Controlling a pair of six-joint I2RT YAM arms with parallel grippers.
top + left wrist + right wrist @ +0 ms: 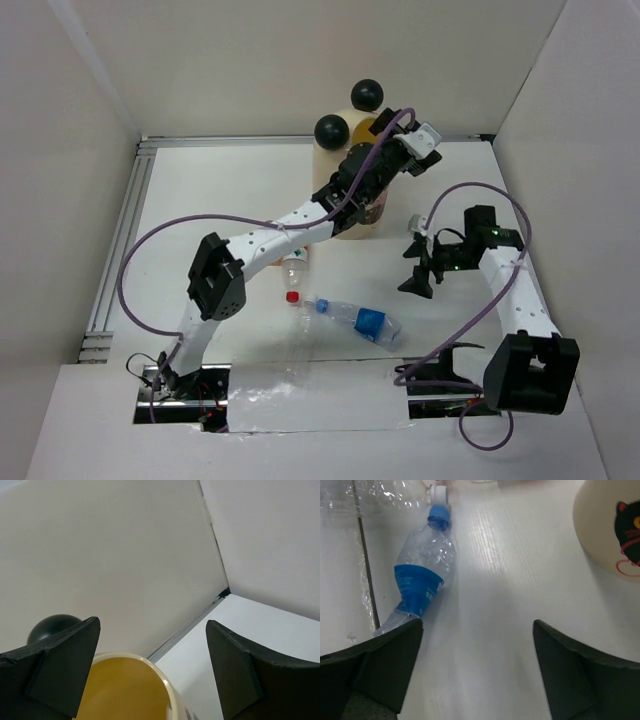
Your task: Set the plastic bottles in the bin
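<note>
The left gripper (152,625) hangs over the rim of the bin (125,690), jaws spread wide with nothing between them. The right gripper (477,625), just as wide and empty, hovers over the table (510,605) beside a crushed blue-labelled bottle (420,575) lying on its side. A red-capped clear bottle (297,335) lies nearby, another bottle (293,268) is mostly hidden under the left arm, and the bin's contents cannot be seen.

No words or numbers are readable. The bottle (422,565) has a blue label with small white print, too blurred to read. The bin (600,525), right of it, shows only a cartoon drawing.
</note>
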